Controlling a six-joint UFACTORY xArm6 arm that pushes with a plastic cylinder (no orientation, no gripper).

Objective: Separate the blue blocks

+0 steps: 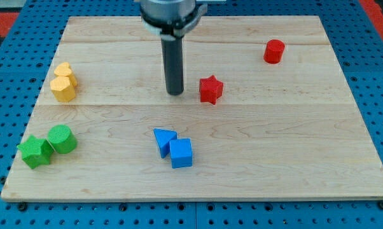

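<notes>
Two blue blocks touch each other near the board's bottom middle: a blue triangular block (163, 140) on the left and a blue cube (181, 152) just right and below it. My tip (175, 93) stands on the board above them, well apart from both. It is just left of a red star block (210, 89), with a small gap between them.
A red cylinder (274, 51) sits at the top right. Two yellow blocks (63, 83) touch at the left. A green star (34, 151) and a green cylinder (62, 138) touch at the bottom left. The wooden board (293, 159) lies on a blue pegboard surface.
</notes>
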